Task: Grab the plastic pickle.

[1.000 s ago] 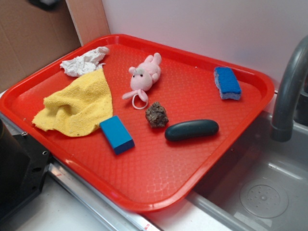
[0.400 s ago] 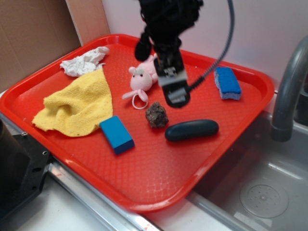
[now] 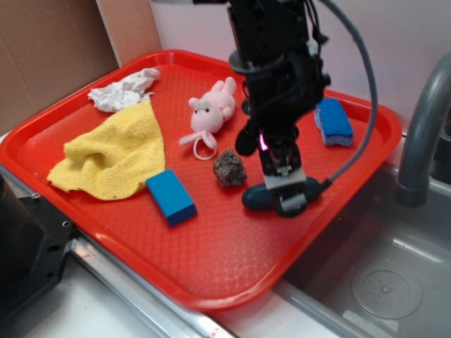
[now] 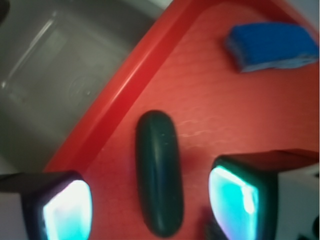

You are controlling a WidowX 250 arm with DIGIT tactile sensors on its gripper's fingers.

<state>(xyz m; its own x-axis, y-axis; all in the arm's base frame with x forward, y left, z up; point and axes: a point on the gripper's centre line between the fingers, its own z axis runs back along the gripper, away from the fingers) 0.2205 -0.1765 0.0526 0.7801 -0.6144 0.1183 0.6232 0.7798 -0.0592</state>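
The plastic pickle (image 3: 256, 196), a smooth dark green capsule, lies on the red tray (image 3: 232, 253) near its right rim; the arm hides most of it in the exterior view. In the wrist view the pickle (image 4: 159, 177) runs lengthwise between my two fingers. My gripper (image 3: 285, 193) (image 4: 150, 206) hangs just above it, open, one glowing pad (image 4: 67, 210) on each side with a gap to the pickle on both sides.
On the tray also lie a brown rock-like lump (image 3: 230, 167), a blue block (image 3: 171, 196), a yellow cloth (image 3: 113, 153), a white crumpled rag (image 3: 123, 89), a pink plush toy (image 3: 211, 111) and a blue sponge (image 3: 334, 121) (image 4: 274, 44). A grey sink (image 3: 380, 274) with a faucet (image 3: 423, 134) lies right.
The arm came into view from above and dropped forward and right, from over the plush toy to straddling the pickle. The objects have not moved.
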